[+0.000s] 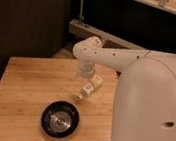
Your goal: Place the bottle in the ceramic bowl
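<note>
Bottle [86, 89], small and pale, lies on its side on the wooden tabletop [28, 88], slanted, with its narrow capped end pointing toward the near edge and the bowl. It is outside the bowl, a short way beyond its far rim and not touching it.

The hand [84, 72] hangs straight down from the bent end of the white arm [119, 57], over the far middle of the tabletop. It sits just above and beside the bottle's upper, thicker end. Whether the hand is apart or closed cannot be told, nor whether it touches the bottle or only hovers close to it.

The ceramic bowl [60, 119] is round, shallow and glossy black with a bright centre. It stands near the front edge of the tabletop, with nothing in it.

By count: one bottle, one bowl, one hand on one arm, one tabletop. The robot's large white body [150, 116] fills the right side of the view.
</note>
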Robot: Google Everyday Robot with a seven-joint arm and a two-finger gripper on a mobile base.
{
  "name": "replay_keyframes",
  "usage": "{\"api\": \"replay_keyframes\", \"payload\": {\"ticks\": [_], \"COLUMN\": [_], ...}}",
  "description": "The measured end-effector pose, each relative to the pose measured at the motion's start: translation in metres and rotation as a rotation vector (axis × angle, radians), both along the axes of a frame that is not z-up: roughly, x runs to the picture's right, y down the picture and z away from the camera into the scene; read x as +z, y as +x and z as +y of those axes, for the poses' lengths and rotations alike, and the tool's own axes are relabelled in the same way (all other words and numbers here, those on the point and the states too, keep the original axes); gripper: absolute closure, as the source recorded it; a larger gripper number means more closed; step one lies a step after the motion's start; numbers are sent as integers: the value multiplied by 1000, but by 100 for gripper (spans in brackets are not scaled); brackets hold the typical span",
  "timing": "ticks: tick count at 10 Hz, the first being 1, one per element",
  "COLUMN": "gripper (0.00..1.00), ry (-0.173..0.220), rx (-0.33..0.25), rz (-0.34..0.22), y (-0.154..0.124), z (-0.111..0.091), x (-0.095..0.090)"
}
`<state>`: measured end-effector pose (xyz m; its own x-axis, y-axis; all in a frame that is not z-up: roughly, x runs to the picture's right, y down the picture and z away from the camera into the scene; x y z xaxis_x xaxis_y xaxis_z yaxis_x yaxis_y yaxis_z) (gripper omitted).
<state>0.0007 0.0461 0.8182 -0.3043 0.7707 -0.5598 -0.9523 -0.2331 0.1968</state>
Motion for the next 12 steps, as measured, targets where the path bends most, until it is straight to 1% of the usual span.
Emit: {"api": "replay_keyframes", "payload": {"ticks": [2, 4, 6, 8, 12], "gripper": [20, 20, 20, 20, 20], "ry": [-8, -13, -28, -44, -71], "rx": [26, 41, 51, 59, 68], "rz": [13, 21, 23, 28, 38], "y": [2, 6, 7, 10, 14], "z": [3, 7, 15, 22, 33], "x": [13, 24, 38, 47, 61]}}
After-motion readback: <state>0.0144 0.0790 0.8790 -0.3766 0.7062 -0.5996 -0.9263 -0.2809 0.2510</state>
